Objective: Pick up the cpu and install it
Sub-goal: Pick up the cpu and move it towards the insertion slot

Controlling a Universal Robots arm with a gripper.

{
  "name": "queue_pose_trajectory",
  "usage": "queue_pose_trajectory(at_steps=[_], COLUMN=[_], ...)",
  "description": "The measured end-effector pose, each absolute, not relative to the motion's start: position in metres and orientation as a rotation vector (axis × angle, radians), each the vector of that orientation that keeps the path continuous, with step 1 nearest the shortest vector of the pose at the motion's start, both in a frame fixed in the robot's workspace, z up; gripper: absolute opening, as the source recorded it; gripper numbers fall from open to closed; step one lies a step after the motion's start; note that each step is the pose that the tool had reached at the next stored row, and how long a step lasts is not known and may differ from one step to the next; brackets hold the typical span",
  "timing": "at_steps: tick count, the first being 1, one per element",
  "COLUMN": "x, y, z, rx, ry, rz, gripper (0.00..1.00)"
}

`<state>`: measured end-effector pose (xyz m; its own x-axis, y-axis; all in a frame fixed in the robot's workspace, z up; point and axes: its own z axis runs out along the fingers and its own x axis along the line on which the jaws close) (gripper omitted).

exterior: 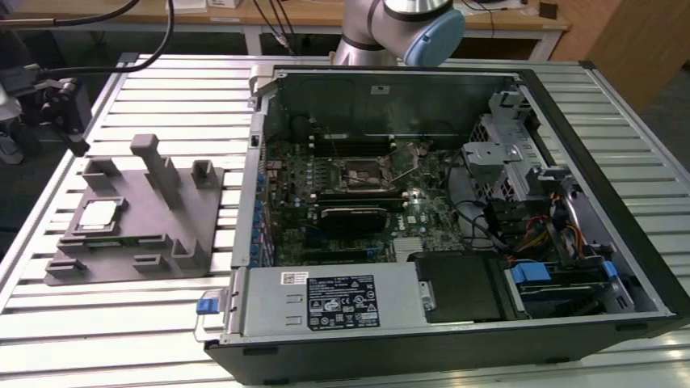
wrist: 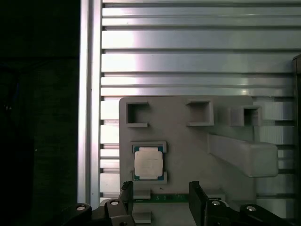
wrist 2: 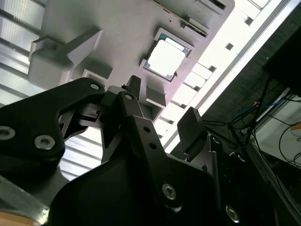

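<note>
The cpu [exterior: 99, 215] is a small square chip with a pale silver top. It lies flat in a shallow pocket of the grey fixture [exterior: 129, 234] on the slatted table, at the exterior view's left. Both wrist views look down on the cpu [wrist: 148, 163] [wrist 2: 166, 59] from well above. My gripper [wrist: 161, 190] [wrist 2: 162, 110] hangs open over the fixture [wrist: 188, 141], with nothing between its black fingertips [wrist: 126, 188]. The chip sits a little beyond the fingertips and nothing touches it.
An open computer case [exterior: 603, 267] takes up the exterior view's middle and right, its motherboard socket [exterior: 361, 171] exposed. Upright posts [exterior: 161, 174] rise from the fixture beside the chip. A thin green strip [wrist: 160, 198] lies in the fixture near the fingertips. The table's edge [wrist: 89, 94] runs close by.
</note>
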<state>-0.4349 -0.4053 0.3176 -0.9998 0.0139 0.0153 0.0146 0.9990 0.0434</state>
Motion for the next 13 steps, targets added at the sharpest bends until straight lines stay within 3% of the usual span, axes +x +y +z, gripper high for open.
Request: queue_pose_trajectory(at_steps=[13], x=[-0.4348], y=[-0.4053], z=[0.3108], rx=[-0.019], ry=[-3.126], rz=[-0.071], gripper=[0.59])
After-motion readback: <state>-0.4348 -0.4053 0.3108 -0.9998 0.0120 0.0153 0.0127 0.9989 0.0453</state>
